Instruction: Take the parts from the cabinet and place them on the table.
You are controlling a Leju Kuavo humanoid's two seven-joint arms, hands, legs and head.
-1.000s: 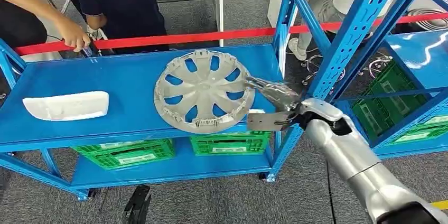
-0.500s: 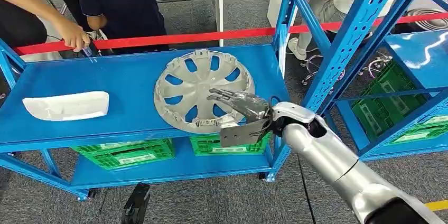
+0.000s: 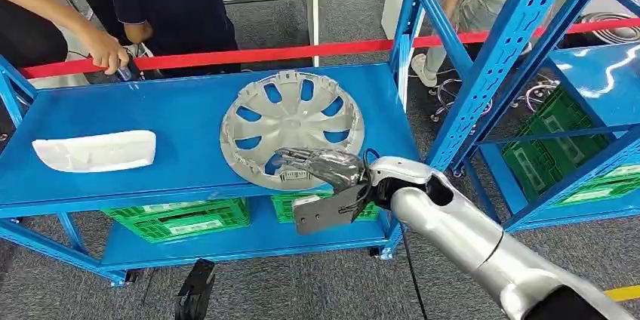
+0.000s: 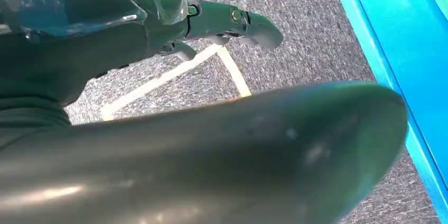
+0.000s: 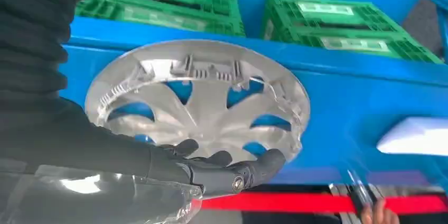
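Note:
A silver hubcap (image 3: 290,125) lies flat on the blue top shelf (image 3: 173,116), near its right end. A white moulded part (image 3: 94,150) lies at the shelf's left end. My right hand (image 3: 321,175) reaches over the hubcap's near rim with its fingers stretched out and nothing in them; I cannot tell whether they touch it. The right wrist view has the dark fingers (image 5: 232,168) spread across the hubcap (image 5: 201,97). My left hand (image 4: 222,20) hangs over the grey carpet beside the rack, its fingers apart and holding nothing.
Green crates (image 3: 185,218) stand on the lower shelf. A red tape (image 3: 302,52) runs behind the rack, with people beyond it; one person's hand (image 3: 106,52) rests at the shelf's far left edge. A taller blue rack post (image 3: 498,63) rises close on the right.
My right hand has moved left and nearer to me, from the hubcap's right edge to over its near rim. The hubcap and the white part have stayed put.

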